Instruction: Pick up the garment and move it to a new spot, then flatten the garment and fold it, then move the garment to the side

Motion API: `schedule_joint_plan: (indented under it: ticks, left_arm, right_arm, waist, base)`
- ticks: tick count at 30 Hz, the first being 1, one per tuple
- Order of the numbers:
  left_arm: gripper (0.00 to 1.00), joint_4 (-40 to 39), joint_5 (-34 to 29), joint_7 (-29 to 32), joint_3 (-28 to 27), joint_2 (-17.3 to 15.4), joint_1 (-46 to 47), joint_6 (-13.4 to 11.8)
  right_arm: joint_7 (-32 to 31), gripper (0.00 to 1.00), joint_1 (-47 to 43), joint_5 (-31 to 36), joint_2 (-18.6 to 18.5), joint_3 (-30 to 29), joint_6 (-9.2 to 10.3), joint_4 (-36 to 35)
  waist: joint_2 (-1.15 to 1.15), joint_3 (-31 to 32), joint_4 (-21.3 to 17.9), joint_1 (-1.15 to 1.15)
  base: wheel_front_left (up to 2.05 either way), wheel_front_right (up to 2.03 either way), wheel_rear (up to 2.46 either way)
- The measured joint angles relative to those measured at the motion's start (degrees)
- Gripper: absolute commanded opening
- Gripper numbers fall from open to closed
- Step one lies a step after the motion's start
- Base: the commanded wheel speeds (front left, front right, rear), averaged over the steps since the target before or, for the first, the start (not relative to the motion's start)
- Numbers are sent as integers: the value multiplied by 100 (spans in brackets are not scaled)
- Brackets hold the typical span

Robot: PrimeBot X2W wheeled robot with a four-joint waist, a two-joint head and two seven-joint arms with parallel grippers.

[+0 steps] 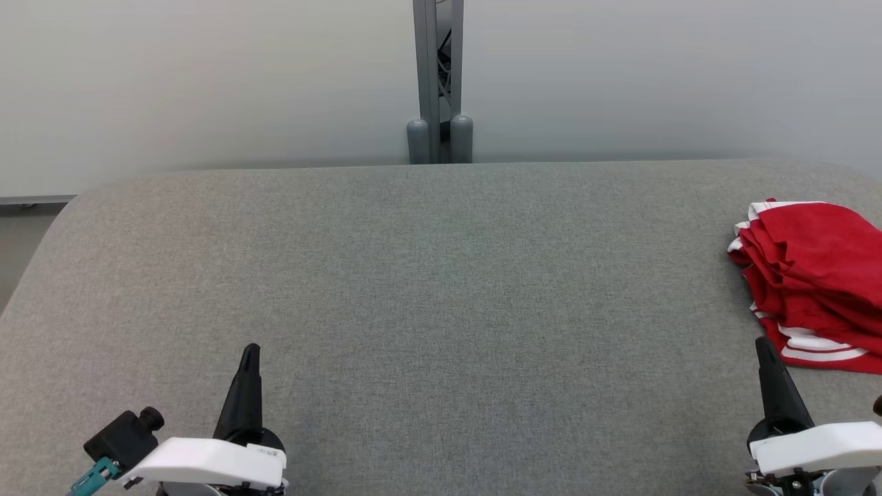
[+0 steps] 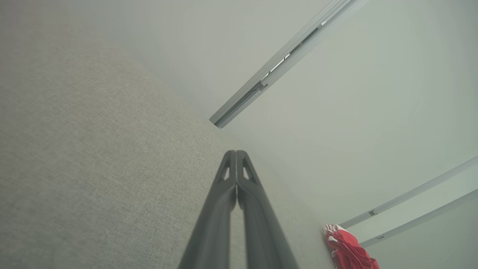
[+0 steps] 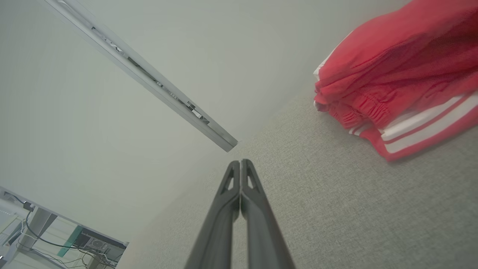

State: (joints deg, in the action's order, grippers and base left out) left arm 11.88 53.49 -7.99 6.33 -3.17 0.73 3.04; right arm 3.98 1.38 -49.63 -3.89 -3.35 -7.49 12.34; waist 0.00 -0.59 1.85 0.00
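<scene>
Both jaws pressed together and empty, my left gripper (image 1: 251,353) and right gripper (image 1: 762,344) idle; the folded red garment (image 1: 816,275) lies just beyond the right tips, so the job looks finished.

A: Where's the garment (image 1: 816,275)?
B: On the table (image 1: 441,275), far right side.
A: Arms?
B: Front edge. The left gripper (image 1: 251,351) sits left, the right gripper (image 1: 762,344) right, just before the garment. A post (image 1: 438,83) stands behind the table, middle.

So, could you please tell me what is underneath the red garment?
The red garment rests on the grey fabric tabletop, which shows beside it. Its bunched layers cover the patch beneath, so anything tucked under them cannot be seen.
</scene>
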Motion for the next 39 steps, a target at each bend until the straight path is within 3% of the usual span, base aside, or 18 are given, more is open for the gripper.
schedule_joint_plan:
  ticks: [39]
  left_arm:
    - [0,339,2238,453,-253,-8,517,246]
  right_arm:
    - [-756,0,343,-2452,-57,-422,0,234]
  waist:
    - [0,18,-88,0]
  base:
    - [0,0,0]
